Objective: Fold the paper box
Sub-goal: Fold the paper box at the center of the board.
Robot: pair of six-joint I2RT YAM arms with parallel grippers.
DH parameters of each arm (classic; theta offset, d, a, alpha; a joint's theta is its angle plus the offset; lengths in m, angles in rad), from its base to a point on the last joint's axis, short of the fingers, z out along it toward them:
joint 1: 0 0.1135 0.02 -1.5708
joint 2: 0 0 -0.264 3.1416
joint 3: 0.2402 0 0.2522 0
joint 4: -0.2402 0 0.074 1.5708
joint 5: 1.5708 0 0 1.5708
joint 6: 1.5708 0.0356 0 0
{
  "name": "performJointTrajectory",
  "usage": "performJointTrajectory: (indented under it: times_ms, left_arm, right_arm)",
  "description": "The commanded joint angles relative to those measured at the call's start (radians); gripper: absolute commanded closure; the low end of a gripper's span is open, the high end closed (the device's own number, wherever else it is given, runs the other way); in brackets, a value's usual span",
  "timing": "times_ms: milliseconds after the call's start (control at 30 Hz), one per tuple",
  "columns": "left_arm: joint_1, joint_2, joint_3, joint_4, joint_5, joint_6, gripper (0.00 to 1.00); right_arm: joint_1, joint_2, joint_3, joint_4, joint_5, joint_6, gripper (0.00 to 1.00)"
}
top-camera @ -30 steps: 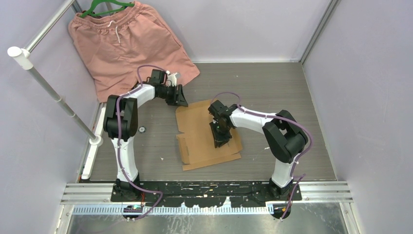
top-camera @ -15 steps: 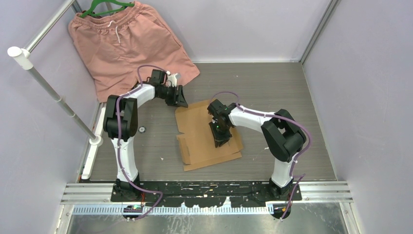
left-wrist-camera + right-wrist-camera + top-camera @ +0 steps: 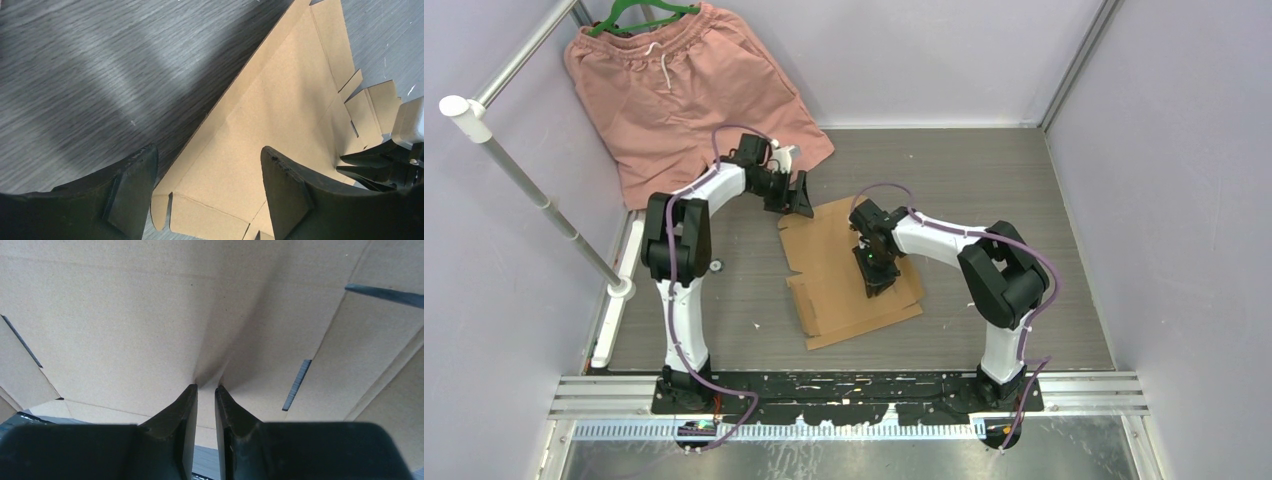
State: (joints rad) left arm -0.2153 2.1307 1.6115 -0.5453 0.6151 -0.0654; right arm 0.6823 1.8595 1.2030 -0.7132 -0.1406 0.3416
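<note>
the left gripper (image 3: 207, 150) stands open, its fingers (image 3: 135, 190) wide apart over the far left edge of the paper box (image 3: 280, 115), holding nothing. the right gripper (image 3: 206, 390) has its fingers nearly together, tips pressed onto the middle of the box, which dimples there; whether they pinch it i cannot tell. the box is a flat brown sheet on the grey table (image 3: 984, 180) between the arms. pink shorts (image 3: 674, 90) sit at the far left corner.
</note>
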Motion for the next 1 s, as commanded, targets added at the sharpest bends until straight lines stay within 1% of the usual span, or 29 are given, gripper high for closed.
performJointTrajectory:
  times_ms: [0,100,233,400,467,533,600,700,833,967]
  left_arm:
    - [0.013,0.018,0.045,-0.029,0.003,0.031,0.24]
    - [0.031,0.022,0.052,-0.020,0.027,0.016,0.23]
    - [0.051,0.028,0.050,0.010,0.062,-0.005,0.20]
    - [0.053,0.052,0.070,0.014,0.040,-0.013,0.19]
    - [0.053,0.056,0.065,0.028,0.071,-0.019,0.18]
    - [0.052,0.077,0.085,0.003,0.125,-0.010,0.18]
    - [0.048,0.097,0.101,-0.024,0.147,0.004,0.18]
    - [0.038,0.095,0.079,-0.018,0.125,0.016,0.20]
    - [0.036,0.087,0.054,0.006,0.149,0.012,0.23]
    - [0.033,0.084,0.050,0.001,0.180,0.016,0.33]
  right_arm:
    - [-0.015,0.044,0.008,0.036,0.099,-0.046,0.74]
    - [-0.016,0.054,0.013,0.028,0.098,-0.047,0.74]
    - [-0.016,0.061,0.007,0.027,0.099,-0.049,0.74]
    - [-0.016,0.060,-0.005,0.028,0.104,-0.050,0.74]
    - [-0.016,0.057,-0.012,0.031,0.105,-0.049,0.74]
    - [-0.016,0.058,-0.011,0.033,0.101,-0.050,0.74]
    - [-0.016,0.059,-0.010,0.036,0.103,-0.049,0.74]
    - [-0.016,0.066,0.000,0.033,0.105,-0.049,0.74]
    - [-0.016,0.075,0.010,0.032,0.108,-0.047,0.74]
    - [-0.016,0.077,0.012,0.035,0.110,-0.044,0.74]
